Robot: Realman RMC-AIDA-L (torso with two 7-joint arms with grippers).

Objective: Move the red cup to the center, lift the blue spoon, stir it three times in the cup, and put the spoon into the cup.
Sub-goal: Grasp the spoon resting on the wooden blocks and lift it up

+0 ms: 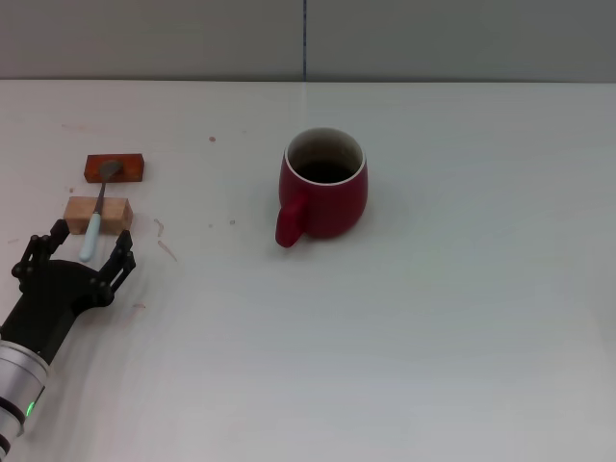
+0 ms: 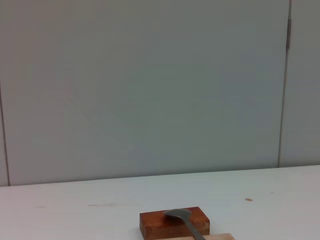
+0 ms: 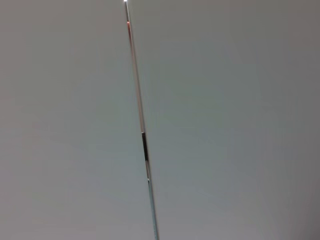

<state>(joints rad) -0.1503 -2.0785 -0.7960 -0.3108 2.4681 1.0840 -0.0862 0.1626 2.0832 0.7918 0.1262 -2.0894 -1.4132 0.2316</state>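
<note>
At nine o'clock on the desk (image 1: pixel 433 337), the left gripper (image 1: pixel 83 254), fingers spread, flanks the blue spoon (image 1: pixel 93 226), light, slim, likely slippery; best pinched at the handle's end, in front of its blocks.

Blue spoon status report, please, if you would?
Left end effector open, around blue spoon. Spoon resting across two blocks. Red cup centered. Right arm unseen.
</note>
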